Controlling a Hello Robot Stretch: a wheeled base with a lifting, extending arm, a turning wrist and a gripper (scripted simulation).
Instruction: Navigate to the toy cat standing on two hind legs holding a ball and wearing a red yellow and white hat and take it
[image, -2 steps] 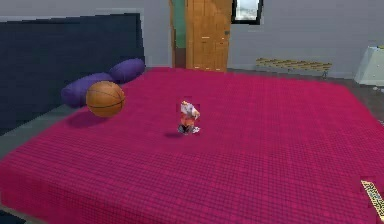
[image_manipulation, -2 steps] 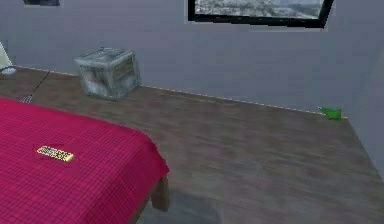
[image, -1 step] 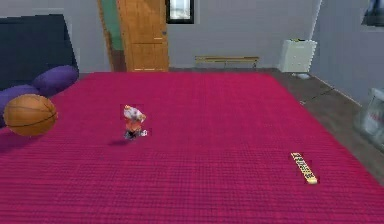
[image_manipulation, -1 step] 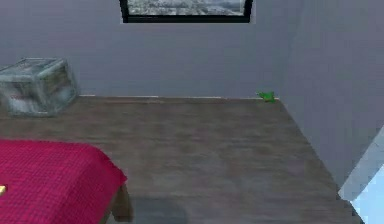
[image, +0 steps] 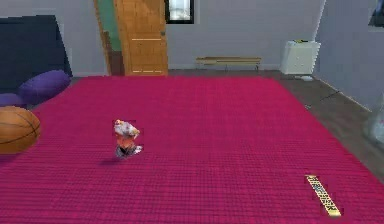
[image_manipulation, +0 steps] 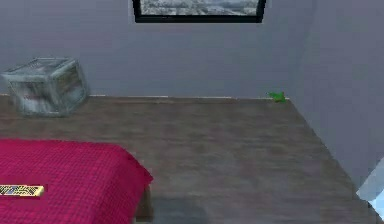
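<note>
Small orange-and-white toy figure (image: 126, 139) stands on the magenta ribbed bedspread (image: 230, 120), forward view's left of centre. My hand's state and its position relative to the figure: I cannot tell.

Forward view: looking ahead and somewhat down from low over a red-covered bed (image: 220, 130), toward a far wall with an orange door (image: 140, 38). Arm side view: facing out sideways across wooden floor (image_manipulation: 230, 140) to a nearer grey wall with a framed picture (image_manipulation: 198, 8). Shared by both: the bed's red cover and a flat yellow bar (image: 322, 194), near right in the forward view, near left in the arm side view.
</note>
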